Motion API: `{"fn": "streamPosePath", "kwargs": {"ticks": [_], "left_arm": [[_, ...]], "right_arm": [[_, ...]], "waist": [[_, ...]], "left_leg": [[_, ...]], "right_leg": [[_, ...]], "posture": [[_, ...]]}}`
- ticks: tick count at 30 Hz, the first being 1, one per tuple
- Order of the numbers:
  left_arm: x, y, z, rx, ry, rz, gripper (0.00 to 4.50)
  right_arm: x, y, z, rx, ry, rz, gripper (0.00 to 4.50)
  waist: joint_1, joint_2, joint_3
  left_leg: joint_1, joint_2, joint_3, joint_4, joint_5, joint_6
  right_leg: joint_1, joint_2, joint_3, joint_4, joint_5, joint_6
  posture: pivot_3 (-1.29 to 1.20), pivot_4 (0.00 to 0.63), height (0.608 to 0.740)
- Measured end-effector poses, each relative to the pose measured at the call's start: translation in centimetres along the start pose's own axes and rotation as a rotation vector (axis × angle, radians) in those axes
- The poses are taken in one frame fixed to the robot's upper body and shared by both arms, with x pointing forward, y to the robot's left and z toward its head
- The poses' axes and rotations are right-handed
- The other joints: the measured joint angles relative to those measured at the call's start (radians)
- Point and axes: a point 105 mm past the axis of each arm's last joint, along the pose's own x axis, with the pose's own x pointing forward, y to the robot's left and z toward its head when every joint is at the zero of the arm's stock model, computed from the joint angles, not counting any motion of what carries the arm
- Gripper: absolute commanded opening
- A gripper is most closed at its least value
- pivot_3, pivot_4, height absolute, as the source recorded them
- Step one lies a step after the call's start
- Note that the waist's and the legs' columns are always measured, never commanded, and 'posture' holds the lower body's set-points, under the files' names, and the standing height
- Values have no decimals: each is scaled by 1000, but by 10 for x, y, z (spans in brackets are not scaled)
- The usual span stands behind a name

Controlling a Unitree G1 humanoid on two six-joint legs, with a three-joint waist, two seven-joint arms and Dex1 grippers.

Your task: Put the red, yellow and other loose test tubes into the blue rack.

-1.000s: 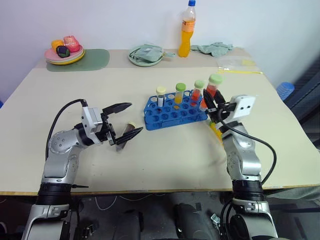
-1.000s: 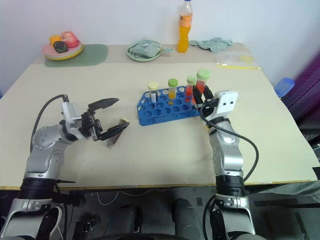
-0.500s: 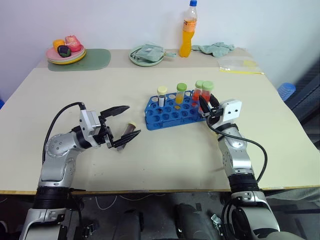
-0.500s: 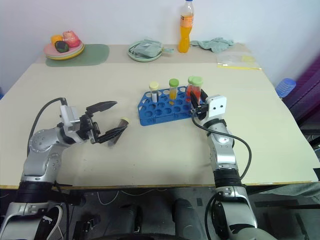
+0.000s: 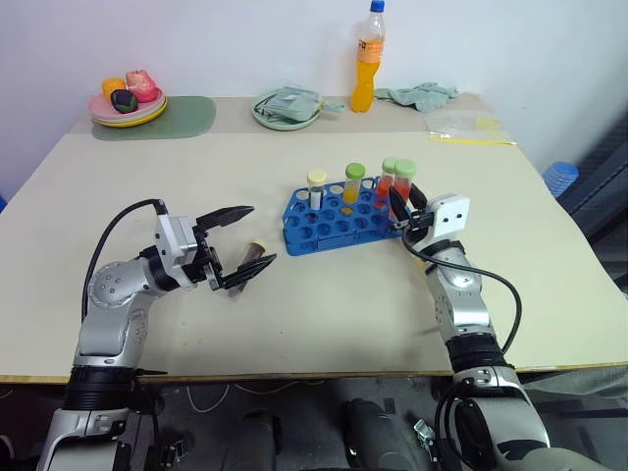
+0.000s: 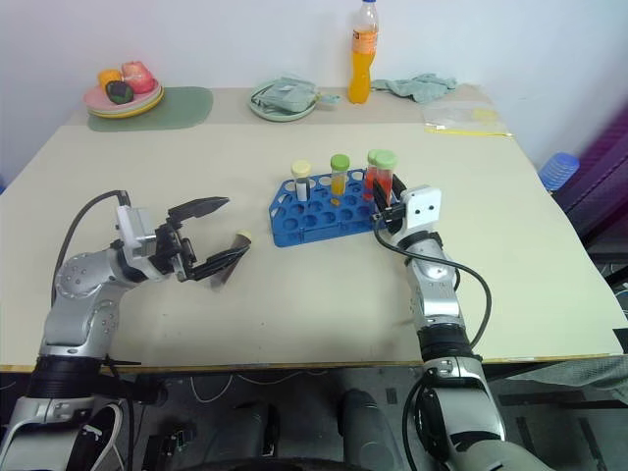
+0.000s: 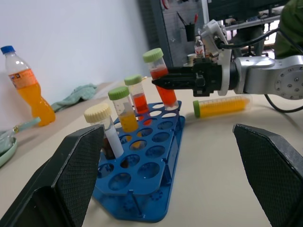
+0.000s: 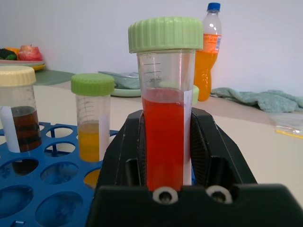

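Here, the clear plastic tube of red liquid with a pale green screw cap sits upright between the two black fingers of the right gripper, clamped around its lower half. It hangs at the near right end of the blue plastic rack of round holes, just beyond the fingertips, its foot at or in an end hole.

Risks, as judged:
- The tube's foot may catch a hole's rim instead of dropping in; a push down would then tip the rack or skid it on the beige tabletop.
- The second red tube with a green cap stands just behind the held one; the caps could knock if the gripper drifts back.
- Letting go before the tube is seated would leave it to topple.

Left gripper hovers with fingers spread wide, nothing between them; a small dark tube with a cream cap lies on the table at its lower finger. Contact there is unclear.

A yellow-filled tube with a green cap lies on its side on the table under the right arm.

Hard to make out: which hole the held tube is over, and how deep it sits. The fingers cover its lower end. The yellow-filled upright tube and the brown-filled, cream-capped one stand further along the rack.
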Motion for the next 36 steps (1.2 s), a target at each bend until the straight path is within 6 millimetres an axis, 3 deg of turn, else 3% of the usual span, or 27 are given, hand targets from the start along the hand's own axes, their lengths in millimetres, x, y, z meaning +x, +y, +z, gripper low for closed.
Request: {"fn": "streamPosePath", "kwargs": {"ticks": [5,12,13,18,22,27,30,36], "left_arm": [[0,1,0,1,1,4,4500],[0,2,1,3,0,15,4500],[0,2,1,3,0,15,4500],[0,2,1,3,1,18,4500],[1,2,2,6,-1,18,4500],[1,0,2,7,-4,18,4500],[1,-1,1,-1,-8,26,4500],[7,-5,0,-10,-25,15,4500]], "right_arm": [[0,1,0,10,-1,5,757],[-1,2,-3,102,12,33,4272],[-1,2,-3,102,13,33,4397],[0,2,-3,104,19,39,4397],[-3,-3,9,79,35,80,4397],[-32,-31,32,-67,77,101,4397],[-56,-48,34,-116,183,113,4397],[-64,-61,50,-113,365,182,4397]], "waist": [[-1,0,0],[-1,0,0],[0,0,0],[0,0,0],[3,1,0],[8,0,0],[8,0,0],[0,1,1]], "left_leg": [[0,0,0,0,0,0],[0,0,0,0,0,0],[0,0,0,0,0,0],[0,0,0,0,0,0],[0,0,0,0,0,0],[-1,0,0,0,0,0],[-1,0,0,0,0,0],[1,0,1,0,0,0]], "right_leg": [[0,0,0,0,0,0],[0,0,0,0,0,1],[0,0,0,0,0,1],[0,0,0,0,0,1],[0,-1,0,0,0,1],[0,-2,0,-1,-1,-1],[1,-1,0,-1,-1,-2],[0,1,2,-1,-1,-2]], "posture": [[0,150,740],[0,150,740],[0,150,740],[0,150,740],[0,150,740],[0,150,740],[0,150,740],[0,150,740]]}}
